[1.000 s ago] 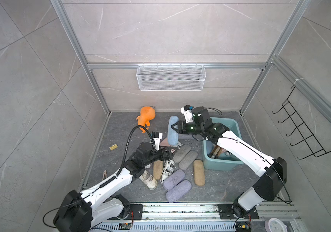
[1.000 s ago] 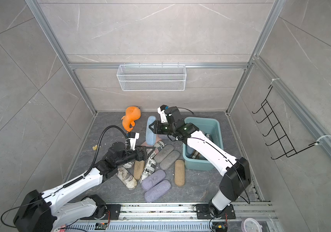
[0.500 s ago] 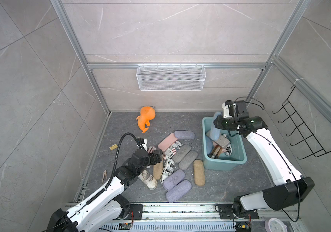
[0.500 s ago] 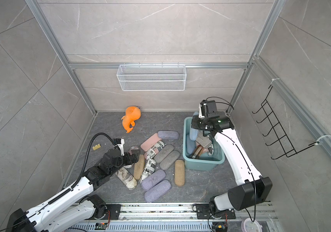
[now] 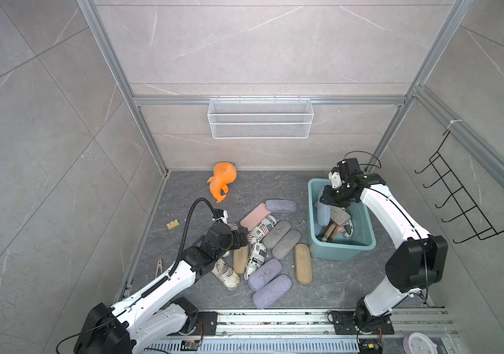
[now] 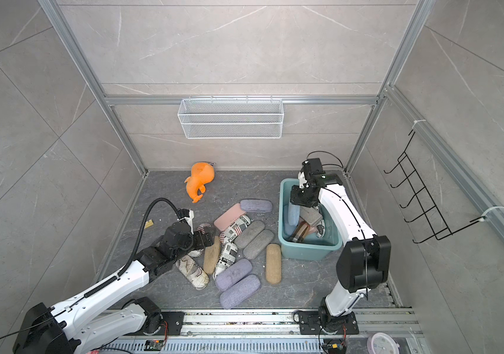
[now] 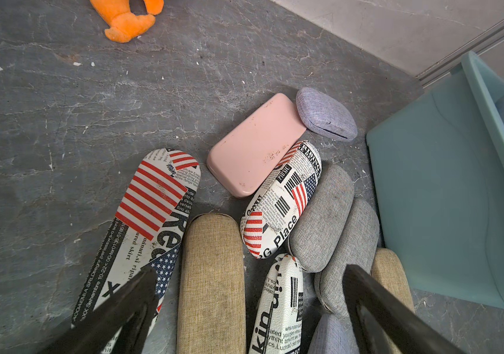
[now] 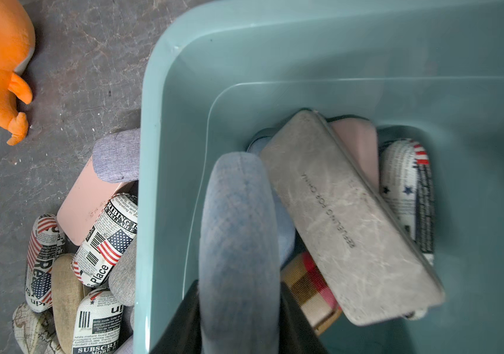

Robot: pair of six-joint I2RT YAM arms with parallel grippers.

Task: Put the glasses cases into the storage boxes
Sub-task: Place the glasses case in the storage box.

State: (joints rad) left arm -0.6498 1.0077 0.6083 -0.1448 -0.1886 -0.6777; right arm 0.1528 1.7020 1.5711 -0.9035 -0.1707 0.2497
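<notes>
Fingers, right gripper (image 8: pixel 238 321): pinching blue case (image 8: pixel 238 230) inside teal tub (image 5: pixel 342 253); left gripper (image 7: pixel 249 268): wide, empty — some five cases (image 5: pixel 340 217) binned, about twelve outstanding on surface (image 5: pixel 321 294).

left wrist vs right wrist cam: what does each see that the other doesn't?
Left wrist only: the left fingers, spread open, and a tan case beside the teal tub.
Right wrist only: the right fingers shut on a blue case inside the tub, beside a grey hard case, a plaid case and a flag-print case.
Both: the tub, the orange plush toy, and the pink case, lilac case and "Place" newspaper-print case on the floor.
</notes>
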